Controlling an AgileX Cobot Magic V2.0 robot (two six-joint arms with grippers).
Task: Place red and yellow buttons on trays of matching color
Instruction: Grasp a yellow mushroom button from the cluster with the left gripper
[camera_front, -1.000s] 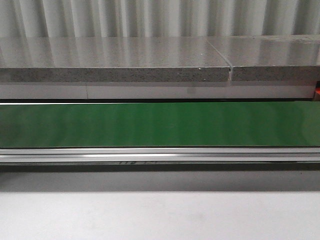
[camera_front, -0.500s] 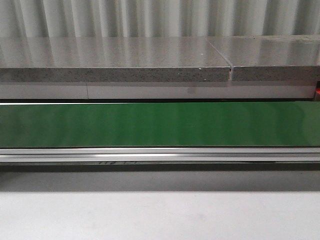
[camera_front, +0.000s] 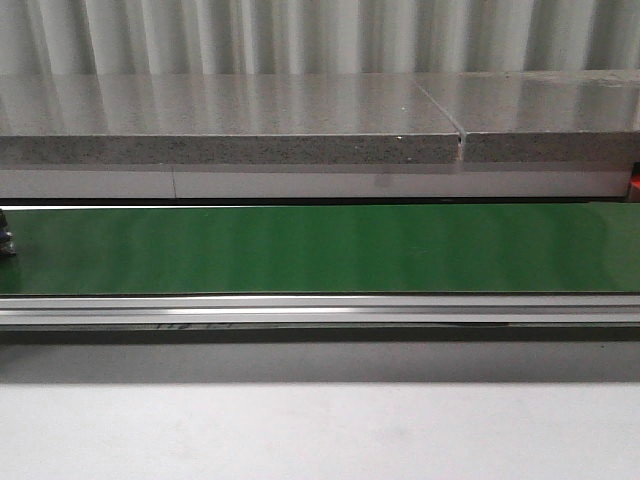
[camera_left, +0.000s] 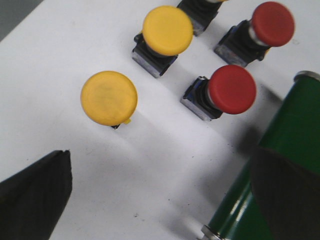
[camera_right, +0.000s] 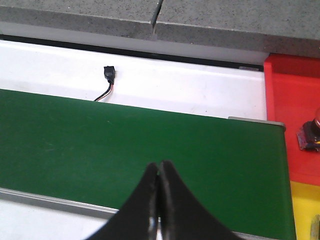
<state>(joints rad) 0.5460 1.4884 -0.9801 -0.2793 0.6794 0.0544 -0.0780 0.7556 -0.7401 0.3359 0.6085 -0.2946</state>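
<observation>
In the front view a green conveyor belt runs across the middle of the frame, with a speckled grey stone ledge behind it, a metal rail along its near edge and a white table surface filling the bottom; a small dark object shows at the far left edge of the belt, too cropped to identify. In the left wrist picture the left gripper stands open, its 2 dark fingers spread to the lower left and lower right corners with nothing between them. Above them on the white surface sit 4 buttons in clear sight: a yellow button at left centre, a second yellow button at upper centre, a red button right of centre and a second red button in the upper right corner. The buttons stand apart from each other, and the belt's green roller end lies at the right edge. In the right wrist picture the right gripper is closed, its fingertips pressed together at bottom centre, empty, over the green belt. The red tray fills the right edge with a button on it, partly cropped, and the yellow tray sits in the lower right corner. A small black connector with a wire lies on the white strip in the upper left.
</observation>
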